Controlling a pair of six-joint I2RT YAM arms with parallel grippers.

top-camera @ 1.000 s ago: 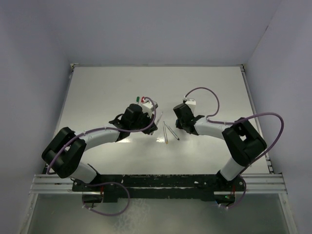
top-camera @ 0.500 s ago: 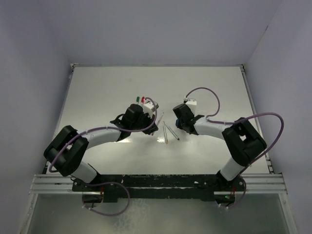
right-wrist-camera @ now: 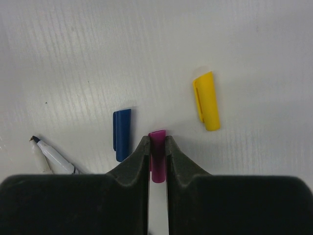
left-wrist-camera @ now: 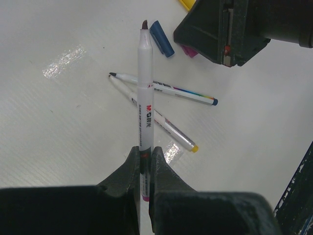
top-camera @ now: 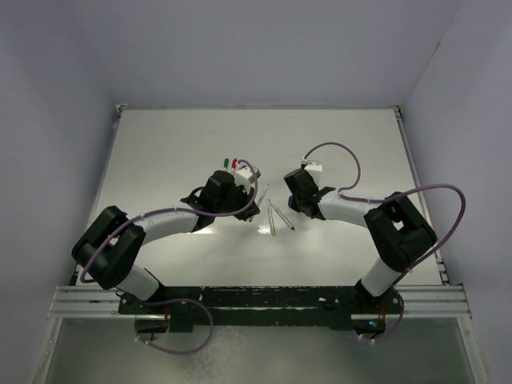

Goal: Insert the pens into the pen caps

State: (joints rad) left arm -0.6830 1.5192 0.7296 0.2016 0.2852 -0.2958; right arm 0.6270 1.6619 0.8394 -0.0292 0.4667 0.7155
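- Nearest the arm bases, the left pincer [left-wrist-camera: 145, 157] is clamped on the tail of one pen [left-wrist-camera: 145, 83]. From the left wrist, the pen's dark bare tip points to 12 o'clock.
- Just beyond, a blue-ended pen [left-wrist-camera: 171, 91] and a yellow-ended pen [left-wrist-camera: 166, 125] lie crossed on the counter [top-camera: 160, 144], both uncapped. From above they sit at 4 o'clock of the left pincer.
- Farther out, the blue cap [left-wrist-camera: 161, 38] lies at 4 o'clock of the held tip, close but not on it.
- Across from it, the right pincer [right-wrist-camera: 157, 142] has closed its jaws against both sides of the purple cap [right-wrist-camera: 157, 159]. Whether that cap is lifted off the counter I cannot tell.
- From the right wrist, the yellow cap [right-wrist-camera: 207, 100] lies loose at 1 o'clock of the purple one.
- Farthest, the green cap [top-camera: 228, 162] and red cap [top-camera: 234, 165] rest side by side at 12 o'clock of the left pincer.
- Judged from this, the green and red pens already wear caps. The next pairing is only being set up, and three insertions remain.
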